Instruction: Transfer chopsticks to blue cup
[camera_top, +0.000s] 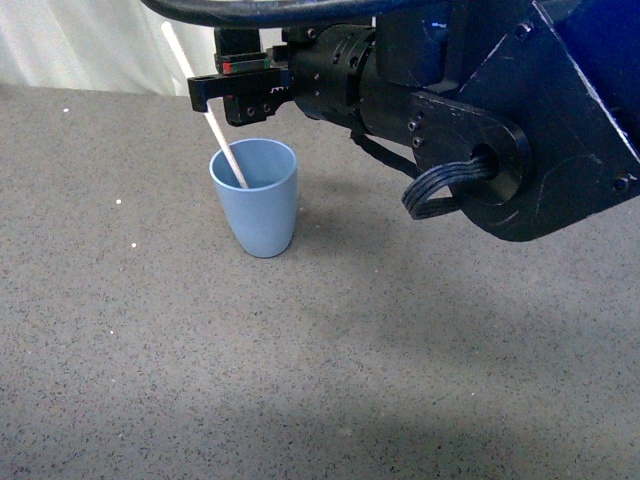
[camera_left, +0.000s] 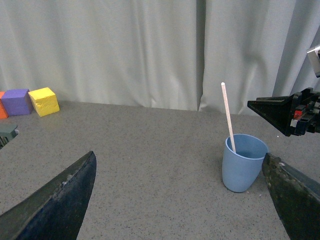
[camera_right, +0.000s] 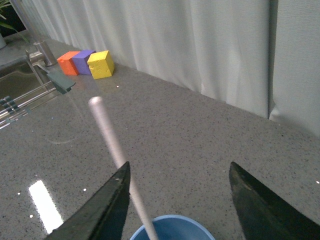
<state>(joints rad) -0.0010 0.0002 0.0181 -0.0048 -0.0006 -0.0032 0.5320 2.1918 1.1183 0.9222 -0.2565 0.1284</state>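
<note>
Chopsticks (camera_top: 225, 150): one pale, thin, round stick stands tilted in the blue cup (camera_top: 257, 205), lower end inside, shaft leaning on the rim. The cup is a matte, tapered plastic tumbler, upright on a grey speckled countertop (camera_top: 400, 380) with a white curtain (camera_left: 125, 50) behind. I note the right gripper (camera_right: 180, 167) above the cup, fingers about half open and gripping nothing; the stick passes beside one finger, possibly without contact. The left gripper (camera_left: 178, 156) is spread wide and empty. Coloured blocks (camera_right: 90, 63) sit close together at the back edge. Open counter surrounds the cup.
</note>
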